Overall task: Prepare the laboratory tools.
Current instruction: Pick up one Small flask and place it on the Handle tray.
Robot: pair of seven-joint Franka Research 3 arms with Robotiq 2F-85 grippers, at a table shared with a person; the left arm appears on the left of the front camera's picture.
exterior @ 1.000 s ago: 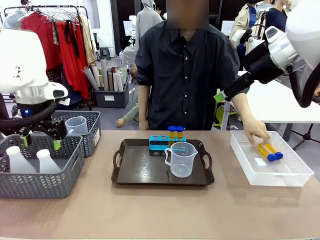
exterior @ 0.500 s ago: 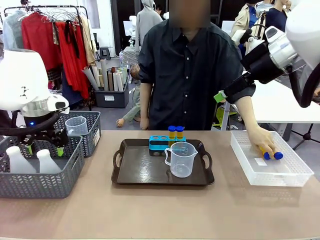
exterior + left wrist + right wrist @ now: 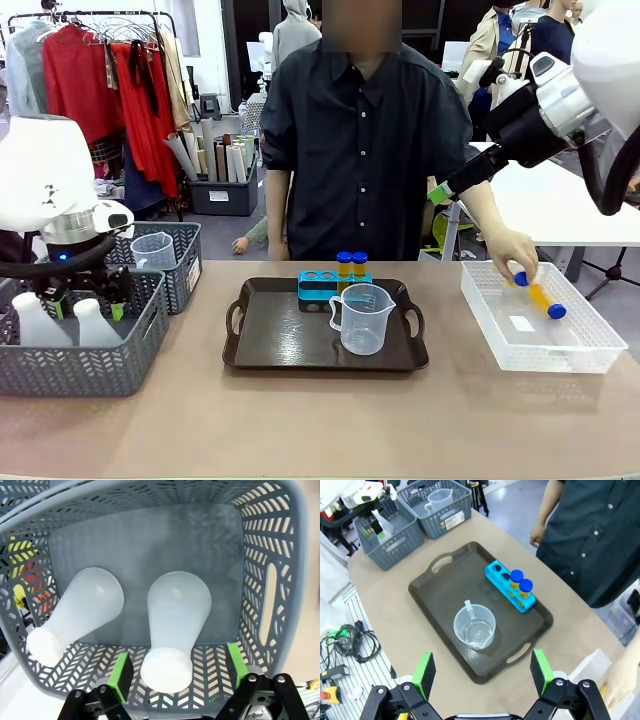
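On the tray (image 3: pixel 270 345), the measuring beaker (image 3: pixel 363 320) and the rack (image 3: pixel 318 285) with two tubes (image 3: pixel 351 265) stand ready. My left claw (image 3: pixel 178 666) hangs open over a conical flask (image 3: pixel 175 625) in the near-left basket (image 3: pixel 270 580); my right claw (image 3: pixel 482 672) is open. The person's hand (image 3: pixel 512 255) holds a third tube (image 3: pixel 520 279).

At centre frame we see a dark brown tray (image 3: pixel 270 345), a blue rack (image 3: pixel 320 288) and yellow, blue-capped tubes (image 3: pixel 345 268). At lower left are grey herringbone-mesh baskets (image 3: pixel 70 370) holding translucent white flasks (image 3: pixel 175 620).
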